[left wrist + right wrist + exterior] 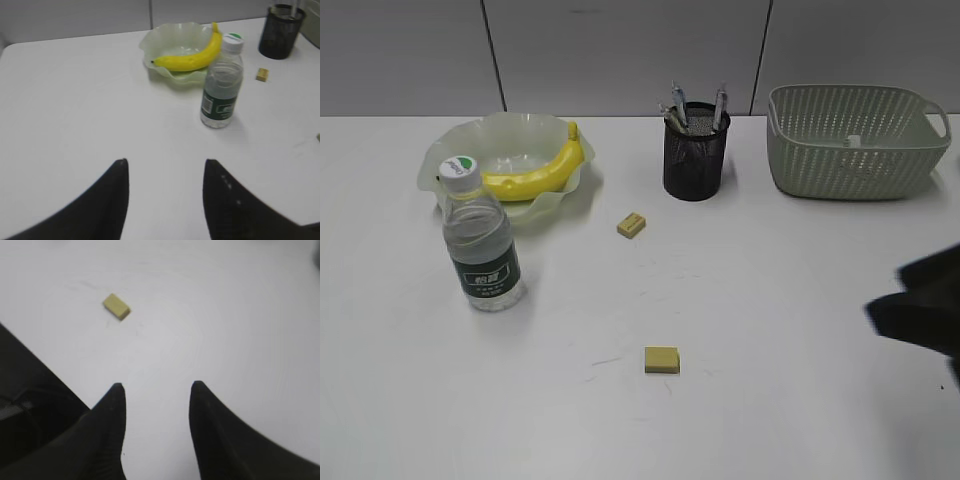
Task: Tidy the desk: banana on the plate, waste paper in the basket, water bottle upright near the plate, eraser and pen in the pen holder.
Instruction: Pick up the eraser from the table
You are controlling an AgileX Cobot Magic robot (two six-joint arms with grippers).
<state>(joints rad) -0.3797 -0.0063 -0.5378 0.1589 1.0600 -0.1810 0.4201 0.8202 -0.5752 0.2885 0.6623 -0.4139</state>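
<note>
The banana (542, 176) lies curved inside the plate (455, 150) at the back left of the desk (790, 400), its upper end resting on the plate's wavy rim. The water bottle (482, 240) stands upright just in front of the plate, white cap on top, dark-green label low on its body. The pen holder (695, 155) stands at the back centre with several pens (677, 107) sticking out of it. To its right sits the basket (855, 140); a small white piece shows through its weave, too small to tell what it is.

Two erasers lie on the bare desk — the far eraser (632, 225) sits between the plate and the pen holder, a little forward of both, and the near eraser (662, 360) lies well apart from everything, toward the front centre.

The left gripper (165, 172) hovers above bare tabletop with its fingers spread and nothing between them; the bottle and plate lie ahead of it. The right gripper (156, 395) is likewise spread wide and empty above the desk, near the desk's edge, with one eraser lying ahead to its left — a dark part of that arm shows at the right edge of the exterior view.
</note>
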